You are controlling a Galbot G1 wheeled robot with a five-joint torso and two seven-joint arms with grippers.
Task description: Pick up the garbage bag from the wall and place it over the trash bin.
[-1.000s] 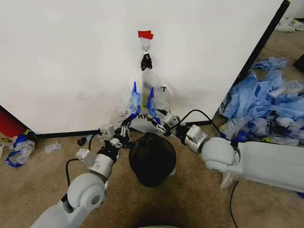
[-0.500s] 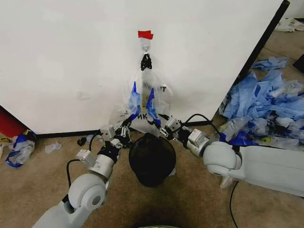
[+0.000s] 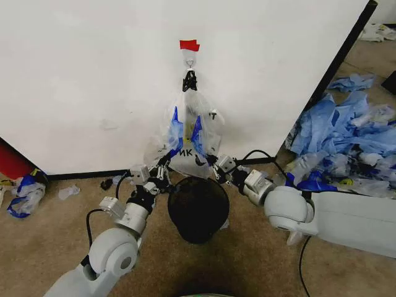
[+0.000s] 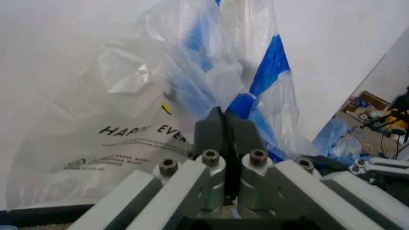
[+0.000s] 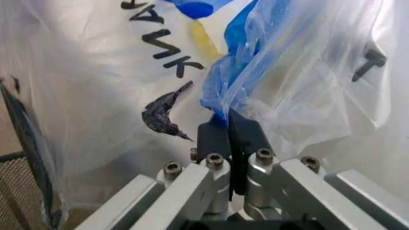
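While the bag hangs from a black clip under a hook and red tape on the wall, both arms reach in low at its bottom edge. On the left, a few torn scraps lie on the carpet by the wall's black base strip. The left gripper sits at the bag's lower left corner; from its wrist camera the jaws stand pressed together on a fold of blue and clear film, the printed panel just beside. At centre, the bin stands on the floor directly below the bag, its rim close under the sagging plastic. The right gripper is at the bag's lower right corner, jaws likewise closed, pinching a bunched blue strip next to the black lettering. Farther right, a heap of blue and clear bags lies past the wall's edge. The film looks very light, limp and slippery, likely to crumple, cling and tear if pulled hard against the clip. The bunched blue handle bands appear the soundest hold, since doubled plastic slips less than a single sheet, and two spread grips should keep the mouth open over the rim.
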